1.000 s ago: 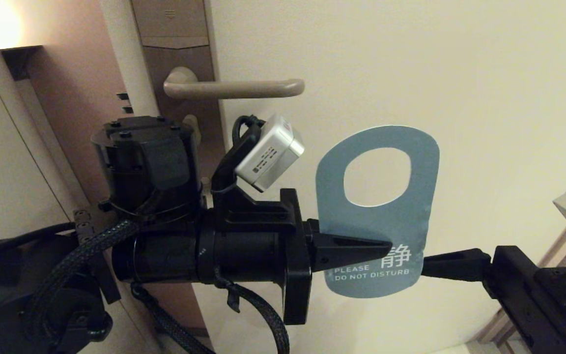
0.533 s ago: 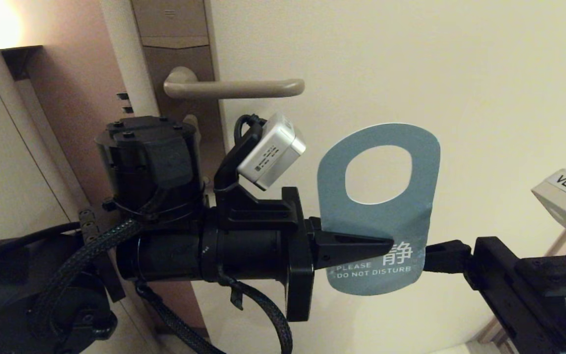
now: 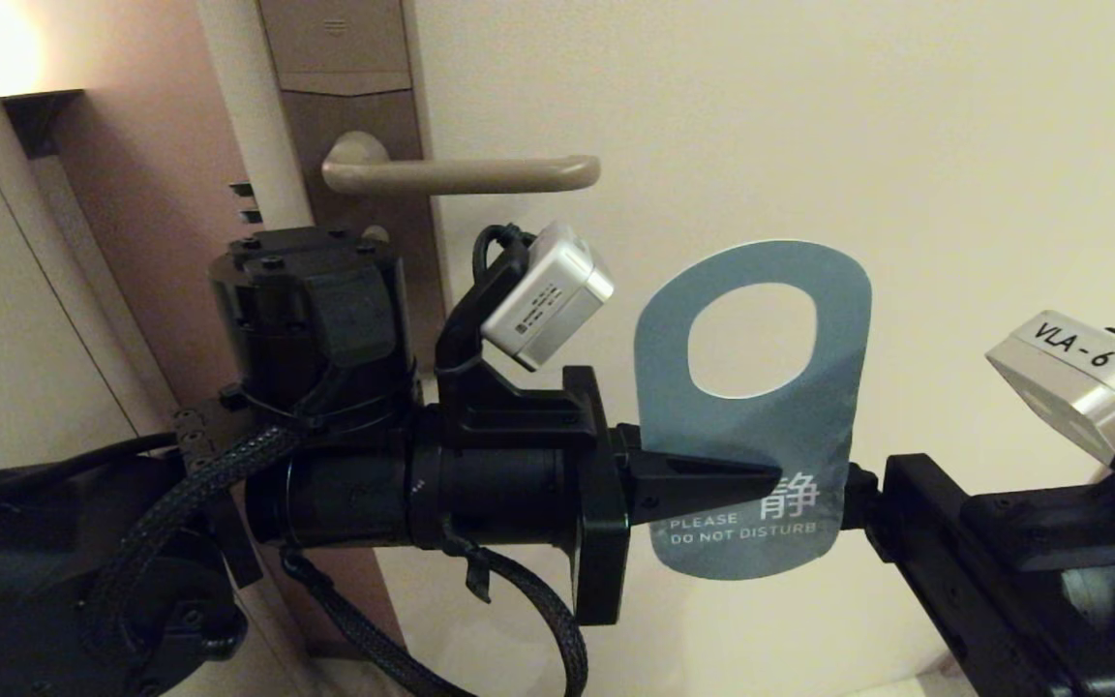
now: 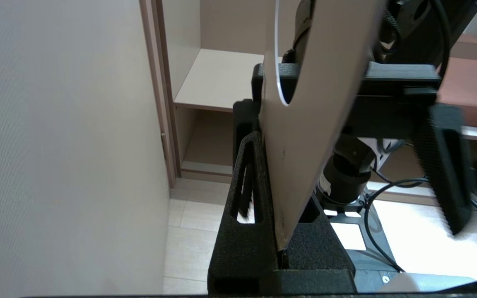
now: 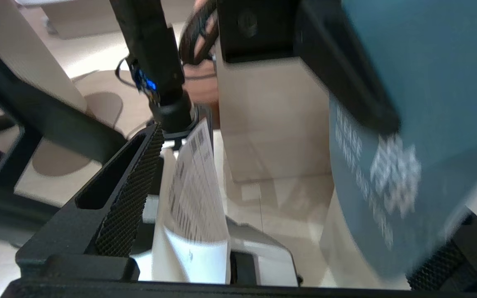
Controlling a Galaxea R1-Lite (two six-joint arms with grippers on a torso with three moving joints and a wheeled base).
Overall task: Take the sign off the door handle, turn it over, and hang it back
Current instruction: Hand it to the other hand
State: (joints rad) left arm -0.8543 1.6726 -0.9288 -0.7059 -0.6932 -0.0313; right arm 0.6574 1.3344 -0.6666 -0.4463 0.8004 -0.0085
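Cream door (image 3: 809, 116) fills the bkgd in the head view, w/ a tall brown lock plate (image 3: 349, 106) at upper left and a warm light glow at the far top-left corner.

Sign (image 3: 756, 436) is off the door handle (image 3: 466, 174), held upright in the air below and to the right of the lever, well apart from it. Blue side faces the head cam; "PLEASE DO NOT DISTURB" reads right way up near its bottom edge, oval hole toward the top.

Left gripper (image 3: 712, 479) comes in horizontally from the left and is clamped on the sign's lower part, one dark finger lying across the blue face just left of the lettering. Left wrist view shows the card (image 4: 304, 124) edge-on, its pale side toward that cam, pinched at the base between the two fingers (image 4: 246, 198), no gap.

Right gripper (image 5: 263, 198) sits at the sign's lower right edge, approaching from the right. In its wrist view the fingers are spread wide: one textured pad (image 5: 131, 194) stands clear on one side, the blue face (image 5: 408, 124) leans close to the other finger, and nothing is pinched. Contact w/ that far finger can't be told.

Silver wrist cam (image 3: 1090, 387) labelled "VLA-6" rides on the right arm. Pale floor tiles (image 4: 189, 248) show below.
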